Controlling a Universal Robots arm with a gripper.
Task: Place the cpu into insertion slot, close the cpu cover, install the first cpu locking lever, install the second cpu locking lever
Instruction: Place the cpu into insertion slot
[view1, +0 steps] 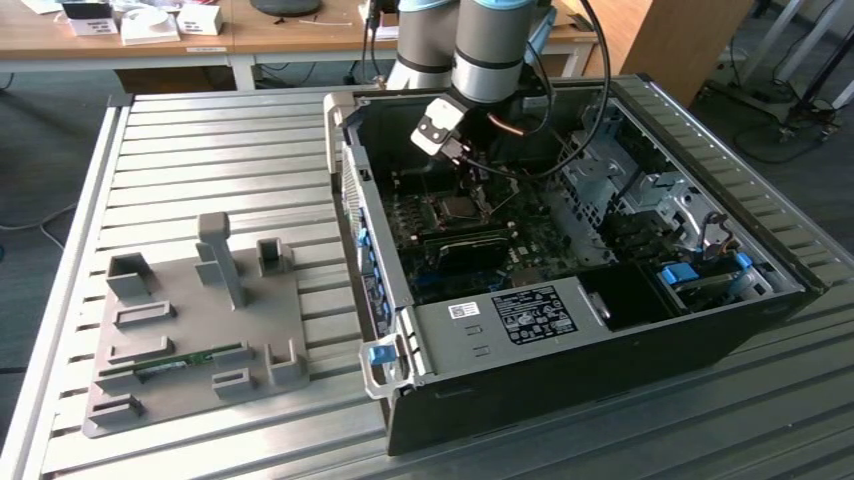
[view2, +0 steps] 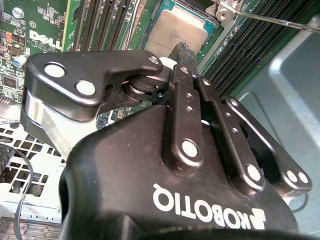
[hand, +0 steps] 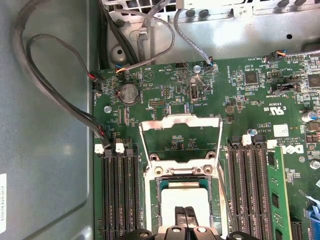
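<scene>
Hovering over cpu (hand: 182, 196) in insertion slot (hand: 154, 197), lower centre, first wrist view; jaws closed, empty. Skewed push may unseat cpu.

Fingers together, the gripper (hand: 186, 221) hangs over the cpu (hand: 184, 196) in the insertion slot (hand: 161, 198). Beyond it stands the open cpu cover (hand: 180, 119).

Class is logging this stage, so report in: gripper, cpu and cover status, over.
Gripper shut, tips over the cpu. Cpu lying in the insertion slot. Cpu cover flipped open, not yet closed. No obstruction seen over the slot.
</scene>
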